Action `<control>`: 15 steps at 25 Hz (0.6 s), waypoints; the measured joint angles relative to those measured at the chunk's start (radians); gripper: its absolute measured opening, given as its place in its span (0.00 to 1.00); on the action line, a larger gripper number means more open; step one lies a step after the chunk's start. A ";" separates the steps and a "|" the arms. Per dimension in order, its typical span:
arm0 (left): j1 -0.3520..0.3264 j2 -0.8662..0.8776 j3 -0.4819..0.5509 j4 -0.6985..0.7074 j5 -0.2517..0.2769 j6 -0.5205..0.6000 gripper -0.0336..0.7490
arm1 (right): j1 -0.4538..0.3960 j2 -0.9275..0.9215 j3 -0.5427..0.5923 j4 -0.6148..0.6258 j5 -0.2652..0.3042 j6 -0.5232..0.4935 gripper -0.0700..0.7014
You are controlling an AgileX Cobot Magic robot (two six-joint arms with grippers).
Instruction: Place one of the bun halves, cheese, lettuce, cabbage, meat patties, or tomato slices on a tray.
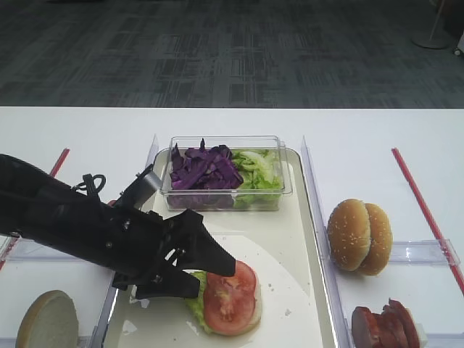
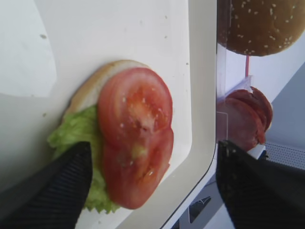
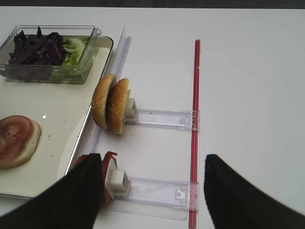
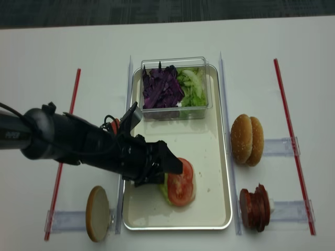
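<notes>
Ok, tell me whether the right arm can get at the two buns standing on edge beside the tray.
Probably yes. The right pincer hangs open well short of the buns, with the meat patties between them. Only the clear holder touches the buns, and the left pincer is over the tray.

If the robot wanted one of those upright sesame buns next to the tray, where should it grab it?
Probably the outer bun half of the standing pair, pinched across its thickness from above. It stands on edge in the clear holder, so its rounded top rim is exposed, and the open left gripper is nearest.
</notes>
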 joint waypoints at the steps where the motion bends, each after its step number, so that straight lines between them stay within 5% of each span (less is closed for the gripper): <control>1: 0.005 -0.011 0.000 0.004 -0.007 -0.008 0.70 | 0.000 0.000 0.000 0.000 0.000 0.000 0.72; 8: 0.019 -0.030 -0.048 0.232 -0.017 -0.182 0.69 | 0.000 0.000 0.000 0.000 0.000 0.000 0.72; 15: 0.019 -0.030 -0.173 0.481 0.042 -0.392 0.69 | 0.000 0.000 0.000 0.000 0.000 0.000 0.72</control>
